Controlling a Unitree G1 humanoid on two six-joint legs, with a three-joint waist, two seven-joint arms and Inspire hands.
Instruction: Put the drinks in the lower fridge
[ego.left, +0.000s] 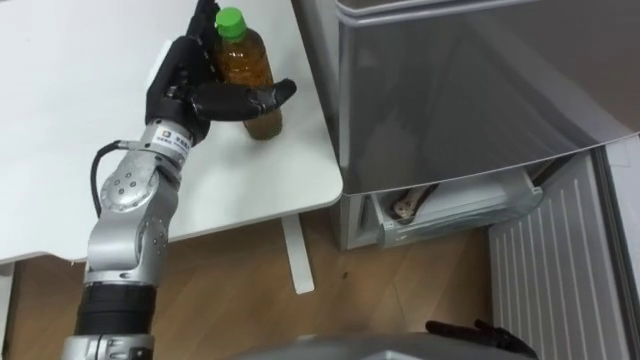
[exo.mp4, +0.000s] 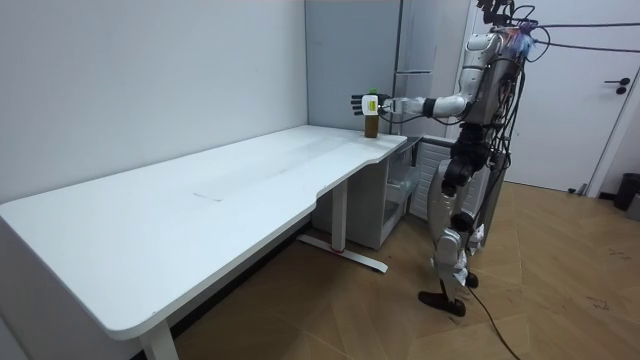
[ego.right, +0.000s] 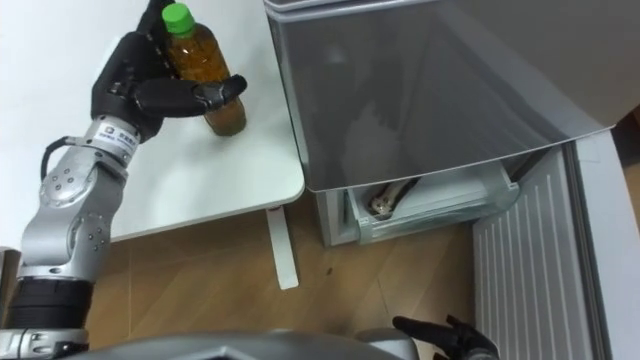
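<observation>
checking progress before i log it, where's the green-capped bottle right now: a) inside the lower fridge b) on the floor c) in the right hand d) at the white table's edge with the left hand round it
d: the left hand curls round the bottle at the table edge, outside the fridge.

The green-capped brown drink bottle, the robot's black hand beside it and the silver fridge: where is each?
Green-capped brown drink bottle (ego.left: 252, 66), left eye view: its brown body.
Black left hand (ego.left: 178, 85), left eye view: the hand's middle.
Silver fridge (ego.left: 470, 80), left eye view: its upper front.
</observation>
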